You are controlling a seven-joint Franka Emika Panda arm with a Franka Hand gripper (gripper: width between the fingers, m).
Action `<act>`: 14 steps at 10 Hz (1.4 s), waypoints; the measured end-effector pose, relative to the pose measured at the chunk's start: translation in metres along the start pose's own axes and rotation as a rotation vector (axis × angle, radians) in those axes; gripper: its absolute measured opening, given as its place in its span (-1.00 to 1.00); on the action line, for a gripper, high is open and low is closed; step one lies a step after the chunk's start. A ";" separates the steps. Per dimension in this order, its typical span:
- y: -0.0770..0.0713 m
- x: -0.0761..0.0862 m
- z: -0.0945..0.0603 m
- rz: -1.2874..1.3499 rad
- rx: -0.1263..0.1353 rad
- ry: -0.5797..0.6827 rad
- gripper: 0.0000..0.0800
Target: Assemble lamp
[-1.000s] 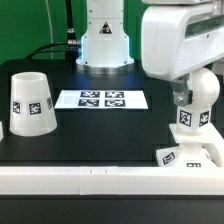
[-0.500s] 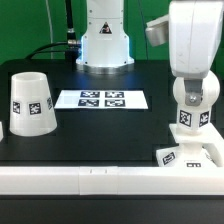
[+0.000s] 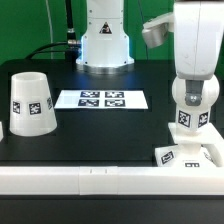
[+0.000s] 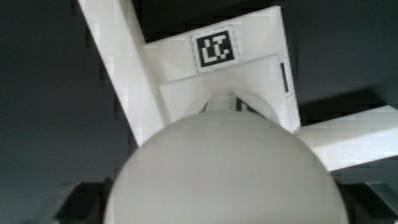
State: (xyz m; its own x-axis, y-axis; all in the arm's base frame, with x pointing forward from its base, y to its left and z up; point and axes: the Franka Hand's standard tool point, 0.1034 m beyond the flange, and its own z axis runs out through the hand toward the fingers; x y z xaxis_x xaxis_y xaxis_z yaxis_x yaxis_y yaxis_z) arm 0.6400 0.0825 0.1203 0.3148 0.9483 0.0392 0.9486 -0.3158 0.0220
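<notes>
My gripper (image 3: pixel 190 96) is shut on the ball of the white bulb (image 3: pixel 188 112), whose neck with its square marker points down. The bulb stands in the top of the low white base (image 3: pixel 187 156) at the exterior view's lower right. In the wrist view the bulb (image 4: pixel 222 165) fills the foreground between my dark fingers (image 4: pixel 75 200). The base (image 4: pixel 217 75) and its marker lie beyond the bulb. The tapered shade (image 3: pixel 31 103) stands mouth down at the exterior view's left.
The marker board (image 3: pixel 101 99) lies flat on the black table between the shade and the bulb. The robot's white pedestal (image 3: pixel 104 40) stands behind it. A white ledge (image 3: pixel 90 180) runs along the table's front edge.
My wrist has turned well under a quarter turn over the bulb, so the hand now looks narrow. The bulb stays in nearly the same spot in the base.
</notes>
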 end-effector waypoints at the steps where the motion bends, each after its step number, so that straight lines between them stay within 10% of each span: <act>1: 0.000 0.000 0.000 0.022 0.000 0.000 0.44; 14: 0.003 -0.001 -0.001 1.156 -0.008 0.006 0.45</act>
State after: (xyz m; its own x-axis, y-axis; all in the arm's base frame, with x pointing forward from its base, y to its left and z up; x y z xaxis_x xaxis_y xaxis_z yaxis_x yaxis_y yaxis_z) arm 0.6423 0.0809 0.1216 0.9947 0.0931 0.0444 0.0942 -0.9953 -0.0238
